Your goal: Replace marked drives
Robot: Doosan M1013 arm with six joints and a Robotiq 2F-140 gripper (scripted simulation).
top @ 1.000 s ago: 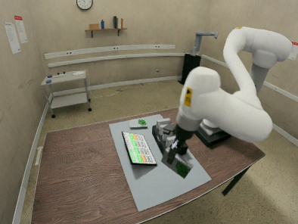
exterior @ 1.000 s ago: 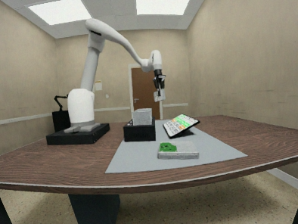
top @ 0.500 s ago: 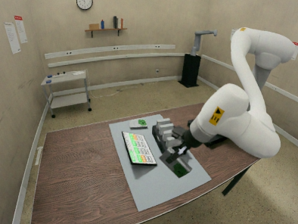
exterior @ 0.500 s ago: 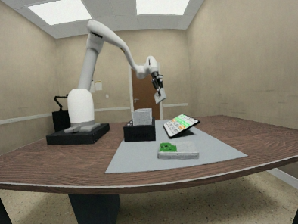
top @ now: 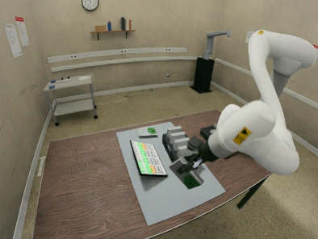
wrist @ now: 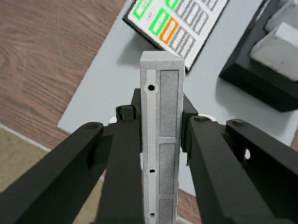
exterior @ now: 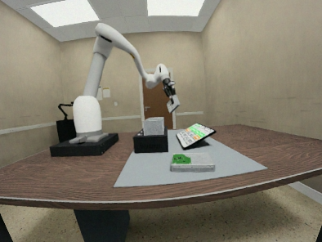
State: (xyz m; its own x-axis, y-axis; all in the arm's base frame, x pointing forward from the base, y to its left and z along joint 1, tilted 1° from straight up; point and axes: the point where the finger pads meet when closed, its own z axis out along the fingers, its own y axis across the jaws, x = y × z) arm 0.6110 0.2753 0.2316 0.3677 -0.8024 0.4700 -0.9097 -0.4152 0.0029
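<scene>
Above and beside the dock, carrying a tilted hard drive pinched across its thickness in the mostly closed gripper, probably to keep its connector end free, with another drive flat on the mat near the dock.

White robot arm with smooth, rounded, tube-like segments and bulging joints. A yellow label with a black warning triangle marks one joint. The base plate is black and blocky. The fingers are dark, nearly black, with round screw heads on their links.
</scene>
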